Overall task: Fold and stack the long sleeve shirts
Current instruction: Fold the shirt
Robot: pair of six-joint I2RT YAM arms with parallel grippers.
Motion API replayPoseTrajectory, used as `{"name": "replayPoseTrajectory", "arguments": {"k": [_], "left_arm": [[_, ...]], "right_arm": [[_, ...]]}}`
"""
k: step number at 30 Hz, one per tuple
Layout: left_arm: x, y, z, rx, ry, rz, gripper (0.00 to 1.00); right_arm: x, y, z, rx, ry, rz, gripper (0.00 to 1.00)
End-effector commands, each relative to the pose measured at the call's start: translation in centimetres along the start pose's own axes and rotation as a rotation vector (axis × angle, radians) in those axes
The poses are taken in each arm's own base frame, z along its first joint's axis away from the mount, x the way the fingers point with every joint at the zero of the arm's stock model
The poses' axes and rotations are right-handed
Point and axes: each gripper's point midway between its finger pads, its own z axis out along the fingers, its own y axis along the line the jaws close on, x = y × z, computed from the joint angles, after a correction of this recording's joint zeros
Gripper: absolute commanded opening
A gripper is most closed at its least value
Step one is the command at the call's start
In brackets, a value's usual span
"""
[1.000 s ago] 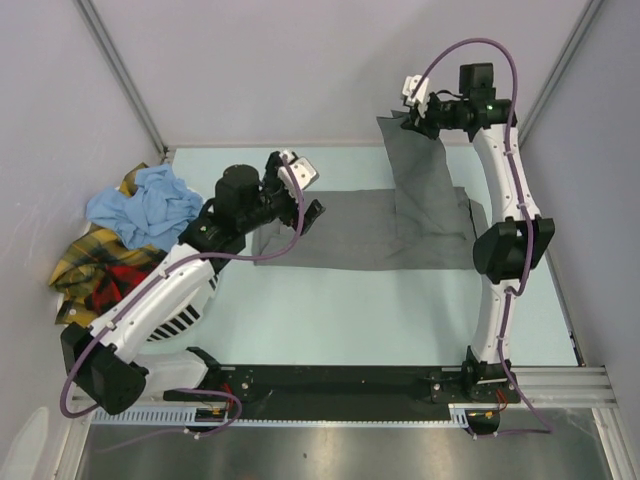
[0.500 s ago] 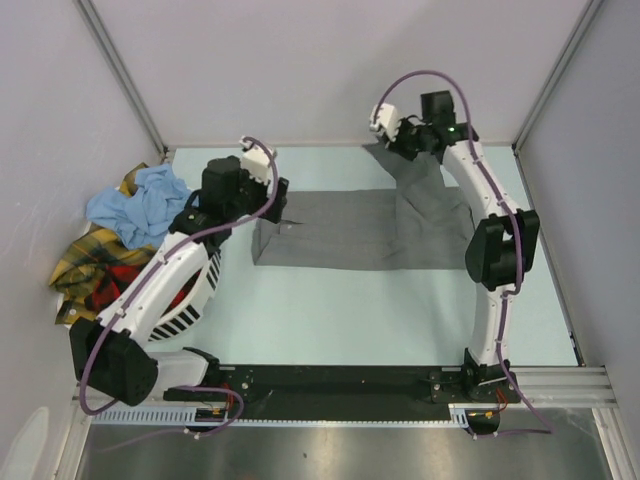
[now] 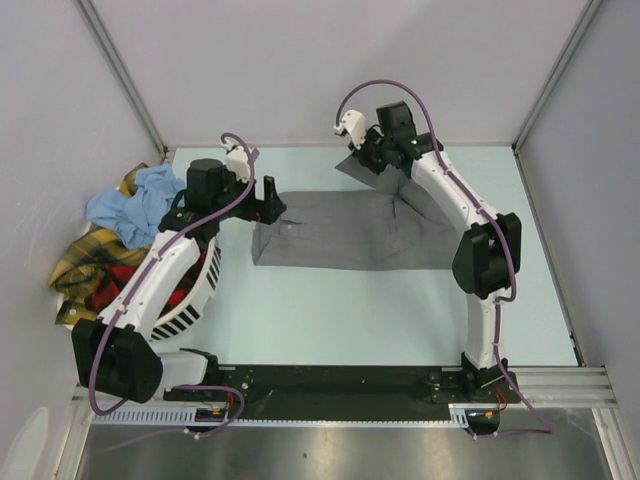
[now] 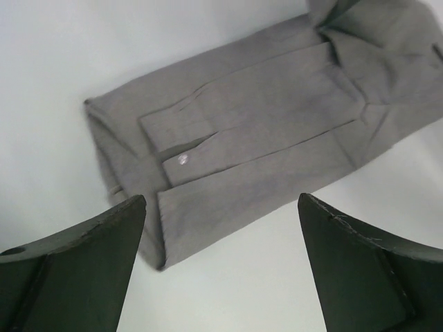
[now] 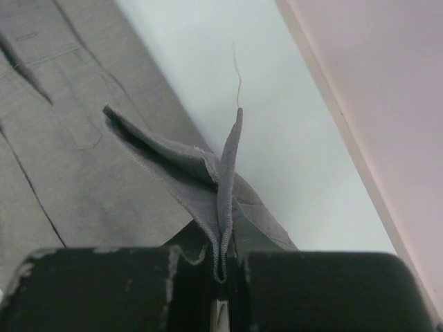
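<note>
Grey shirt [image 3: 335,232] is laid flat mid-table [image 3: 330,310], folded into a long strip. Its far right corner is pinched and held up by the right gripper [image 5: 221,266], whose arm is arched toward the back wall. Left gripper [image 4: 221,207] is spread wide and empty, poised over the shirt's left end, with its arm stretched forward above the basket [image 3: 195,300]. Other shirts [image 3: 125,225] are heaped far left.

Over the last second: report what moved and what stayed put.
The right fingers, shut on an edge of the grey shirt, carried that edge left, over the shirt's body. The left fingers, open, swung left to the shirt's left end. The right grip held, and the heap of other shirts did not move.
</note>
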Motion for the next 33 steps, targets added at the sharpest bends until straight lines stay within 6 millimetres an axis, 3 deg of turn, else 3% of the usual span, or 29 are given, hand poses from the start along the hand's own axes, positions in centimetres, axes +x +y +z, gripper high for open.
{"name": "replayPoseTrajectory", "arguments": {"k": [1,7,11,13,14,17,21,22,24,29,33], "left_arm": [[-3.6,-3.7,-1.1,0.183,-0.131,-0.007,0.96],[-3.3,-2.6,-0.8,0.134,-0.126,0.006,0.96],[-3.1,-4.0,-0.7,0.215,-0.131,-0.022,0.93],[-3.4,-4.7,-0.7,0.256,-0.142,-0.022,0.9],[-3.8,-5.4,-0.9,0.301,-0.156,-0.005,0.89],[-4.4,-6.8,-1.3,0.398,-0.186,0.087,0.84],[-4.6,-8.7,-1.6,0.501,-0.199,0.182,0.83],[-4.8,-8.8,-1.5,0.501,-0.207,0.212,0.83],[-4.6,-8.8,-1.3,0.496,-0.2,0.22,0.83],[-4.1,-8.2,-0.7,0.473,-0.179,0.249,0.84],[-3.5,-7.8,-0.3,0.458,-0.158,0.252,0.84]], "right_arm": [[-5.0,-2.7,-4.2,0.118,-0.091,0.078,0.0],[-4.6,-1.6,-5.0,0.166,-0.049,0.314,0.0],[-4.1,0.2,-5.1,0.13,-0.043,0.366,0.0],[-4.8,-0.2,-6.0,0.136,-0.087,0.353,0.0],[-4.0,-0.6,-6.2,0.116,-0.1,0.341,0.0],[-4.6,-3.1,-7.9,0.107,-0.217,0.264,0.0],[-3.1,-9.9,-10.5,0.211,-0.298,0.177,0.0],[-2.8,-10.9,-10.1,0.231,-0.305,0.164,0.0],[-2.3,-13.5,-11.1,0.275,-0.326,0.124,0.0],[-0.4,-16.2,-10.2,0.294,-0.364,0.063,0.0],[-0.4,-17.9,-9.3,0.329,-0.408,-0.01,0.0]]}}
